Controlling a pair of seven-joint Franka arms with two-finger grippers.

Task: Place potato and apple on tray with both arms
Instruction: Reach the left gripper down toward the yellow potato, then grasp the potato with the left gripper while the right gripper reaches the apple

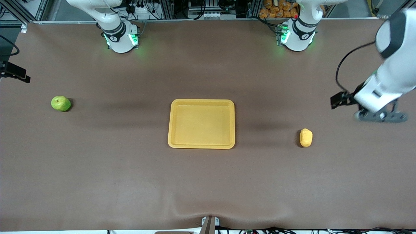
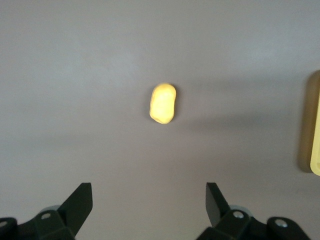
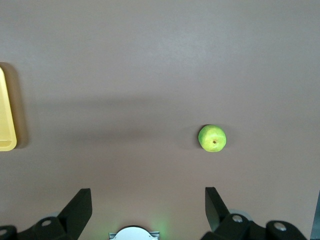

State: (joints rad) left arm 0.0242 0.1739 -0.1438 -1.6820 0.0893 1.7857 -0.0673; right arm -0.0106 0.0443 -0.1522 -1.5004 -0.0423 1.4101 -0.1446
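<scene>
Hanging released over bare surface (image 1: 208,182), left tool (image 2: 149,202) above potato (image 2: 163,103); right tool (image 3: 148,206), released too, above apple (image 3: 212,138); tray (image 3: 6,117) cut off.

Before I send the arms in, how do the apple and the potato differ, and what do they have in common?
The apple is round and bright green with a dark stem dimple; the potato is oblong and pale yellow-orange. The apple lies toward the right arm's end of the table, the potato toward the left arm's end. The potato sits nearer the front camera than the apple. Both rest on the bare table, outside the tray, each ungripped.
</scene>
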